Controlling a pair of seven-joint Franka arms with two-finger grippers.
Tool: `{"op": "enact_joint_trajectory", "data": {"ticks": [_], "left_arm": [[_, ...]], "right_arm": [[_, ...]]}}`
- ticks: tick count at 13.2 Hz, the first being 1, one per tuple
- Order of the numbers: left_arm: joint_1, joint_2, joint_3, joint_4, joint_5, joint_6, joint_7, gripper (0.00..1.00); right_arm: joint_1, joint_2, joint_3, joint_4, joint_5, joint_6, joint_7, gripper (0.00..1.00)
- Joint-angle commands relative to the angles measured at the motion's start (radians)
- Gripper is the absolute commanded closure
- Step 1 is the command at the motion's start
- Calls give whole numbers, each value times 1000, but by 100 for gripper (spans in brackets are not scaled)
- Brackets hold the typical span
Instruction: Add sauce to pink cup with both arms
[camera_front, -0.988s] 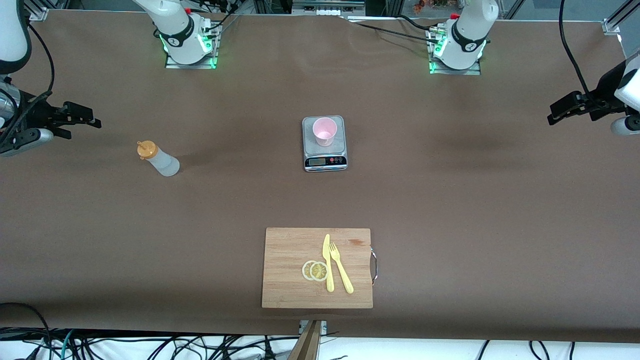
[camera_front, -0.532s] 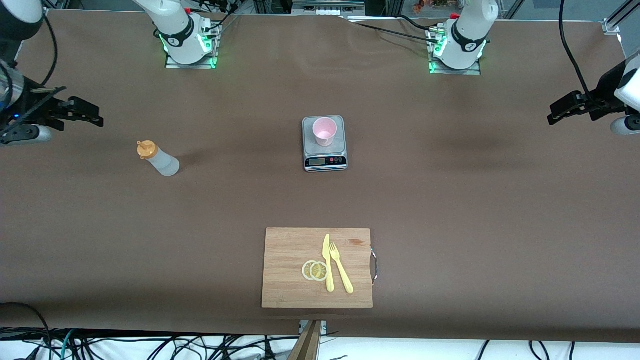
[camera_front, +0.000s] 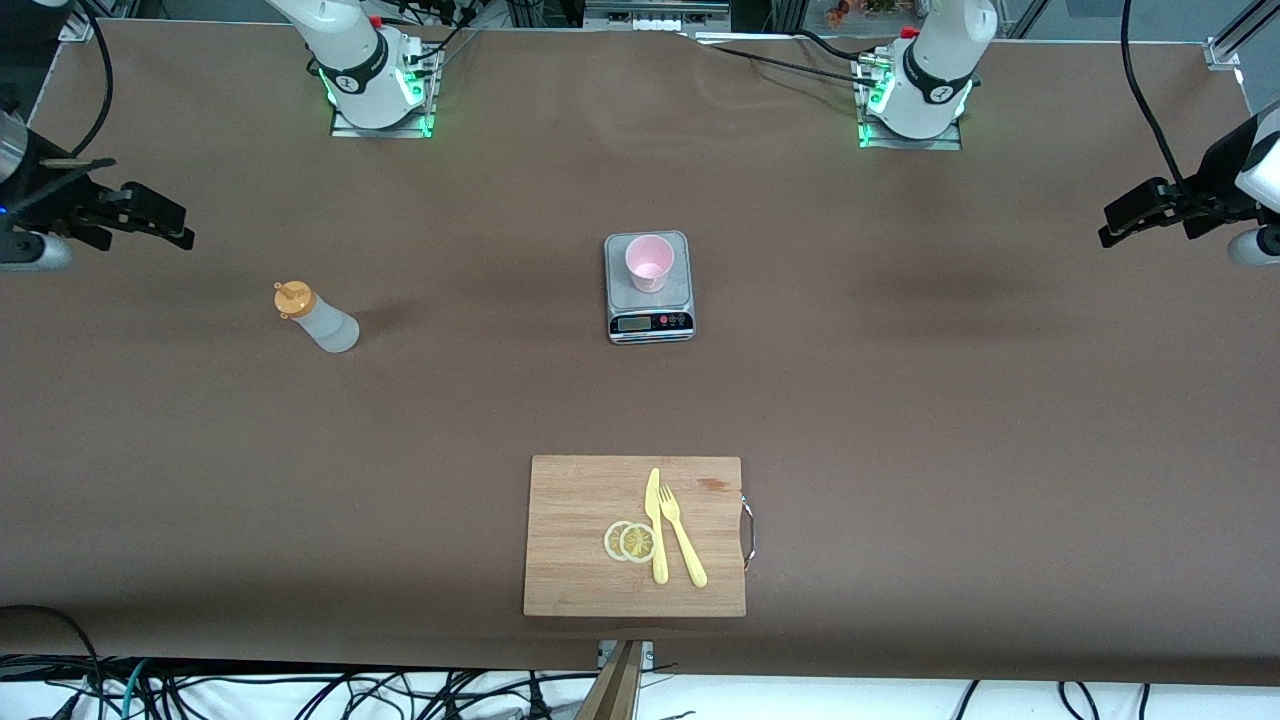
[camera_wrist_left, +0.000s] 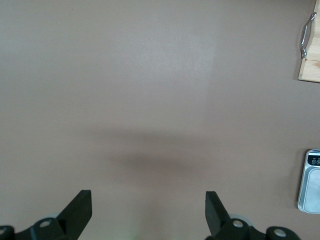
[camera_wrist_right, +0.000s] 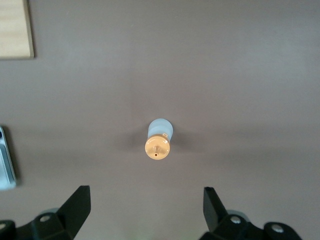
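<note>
Sauce bottle (camera_front: 318, 319): we see it standing upright on the brown table (camera_front: 900, 420), toward the right arm's end, its orange cap (camera_front: 292, 298) on. Nothing touches it. In the right wrist view we look straight down on the bottle (camera_wrist_right: 159, 137).

Pink cup (camera_front: 649, 262): we find it upright on the plate of a small kitchen scale (camera_front: 649, 288) in the middle of the table, mouth up. It sits well apart from the bottle.

Right gripper (camera_front: 160, 222): we see it up in the air at the right arm's end of the table, above the bare surface near the bottle, not touching it. Its jaws are spread wide and hold nothing; in the right wrist view the two fingertips (camera_wrist_right: 80, 200) stand far apart with the bottle showing between them, lower down.

Left gripper (camera_front: 1125, 215): it hangs over the bare table at the left arm's end, well apart from the scale. We see its jaws spread wide and empty, the fingertips (camera_wrist_left: 82, 202) far apart.

Cutting board (camera_front: 580, 500): nearer the front camera than the scale, it carries two lemon slices (camera_front: 630, 541), a yellow knife (camera_front: 656, 525) and a yellow fork (camera_front: 682, 535) lying side by side.
</note>
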Motion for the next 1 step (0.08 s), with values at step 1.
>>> {"op": "enact_joint_trajectory", "data": {"ticks": [1], "left_arm": [[1,-18,1,-18,17,5,22,0]], "right_arm": [[-15,-25,23,-8,1,-4,88,0]]}}
